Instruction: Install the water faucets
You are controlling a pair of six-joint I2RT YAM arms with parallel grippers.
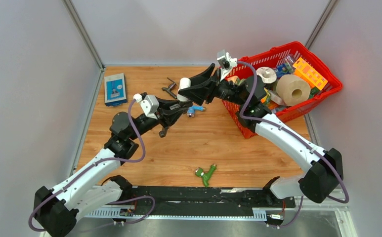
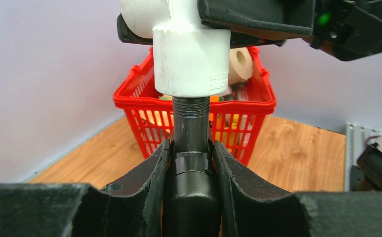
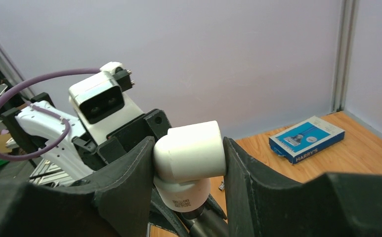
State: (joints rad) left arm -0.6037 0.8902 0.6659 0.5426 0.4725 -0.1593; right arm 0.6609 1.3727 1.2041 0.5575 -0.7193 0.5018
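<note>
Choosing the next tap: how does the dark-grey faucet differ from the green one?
The dark-grey faucet is clamped in the left gripper; the green faucet lies loose on the table. The dark-grey faucet's threaded end meets the white elbow fitting; the green faucet touches nothing else. Both are small taps.

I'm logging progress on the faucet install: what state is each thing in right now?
White plastic elbow fitting: clamped in right gripper, held above the table.
Long dark-grey metal faucet: clamped in left gripper, threaded end entering that fitting, some threads showing.
Green plastic faucet: lying loose on the table.
Blue-handled faucet: lying on the table, untouched.
Red plastic basket: upright, filled with items.
</note>
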